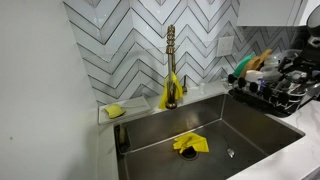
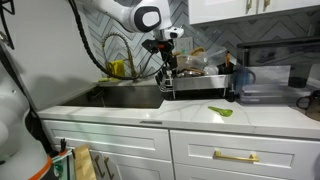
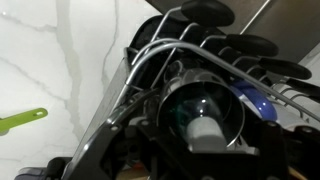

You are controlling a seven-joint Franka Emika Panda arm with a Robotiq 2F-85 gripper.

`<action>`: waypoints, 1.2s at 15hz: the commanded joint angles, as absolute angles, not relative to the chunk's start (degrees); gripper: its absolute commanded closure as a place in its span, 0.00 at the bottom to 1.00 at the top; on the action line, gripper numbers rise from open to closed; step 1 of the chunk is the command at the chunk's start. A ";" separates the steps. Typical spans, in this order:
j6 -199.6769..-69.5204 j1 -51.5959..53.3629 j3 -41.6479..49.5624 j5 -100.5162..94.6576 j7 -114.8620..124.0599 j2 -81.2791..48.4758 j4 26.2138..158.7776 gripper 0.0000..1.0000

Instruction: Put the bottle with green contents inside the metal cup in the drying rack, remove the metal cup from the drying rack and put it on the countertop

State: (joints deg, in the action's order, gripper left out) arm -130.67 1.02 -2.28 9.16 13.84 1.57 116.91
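The metal cup (image 3: pixel 172 108) fills the wrist view, seen from above, at the end of the black drying rack (image 3: pixel 175 40). Inside it stands a white-capped thing (image 3: pixel 205 130) with a green glint on the cup's wall; this looks like the bottle with green contents. My gripper (image 3: pixel 200 158) sits right over the cup with dark fingers at both sides of it, and seems shut on it. In an exterior view my gripper (image 2: pixel 167 75) is at the rack's (image 2: pixel 205 80) sink-side end with the cup (image 2: pixel 167 89) below it. The white countertop (image 2: pixel 200 120) lies in front.
A flat bright green utensil (image 2: pixel 221 111) lies on the countertop; it also shows in the wrist view (image 3: pixel 20 122). The rack (image 1: pixel 262 98) is crowded with dishes. The steel sink (image 1: pixel 215 120) holds a yellow cloth (image 1: pixel 190 144); a gold faucet (image 1: pixel 171 60) and a yellow sponge (image 1: pixel 115 111) stand behind it.
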 commanded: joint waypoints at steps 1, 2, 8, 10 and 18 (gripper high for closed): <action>-126.43 0.54 -1.41 8.34 15.92 4.12 115.85 0.50; -125.22 0.42 -1.30 8.42 16.06 4.57 115.31 0.50; -117.39 -0.99 -0.17 8.23 18.98 6.77 112.49 0.50; -116.36 -1.40 0.07 8.24 19.34 7.44 111.92 0.50; -108.21 -2.70 0.44 4.74 20.48 10.62 113.03 0.50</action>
State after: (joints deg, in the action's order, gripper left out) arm -112.68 -2.26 0.20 6.92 19.63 8.01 111.41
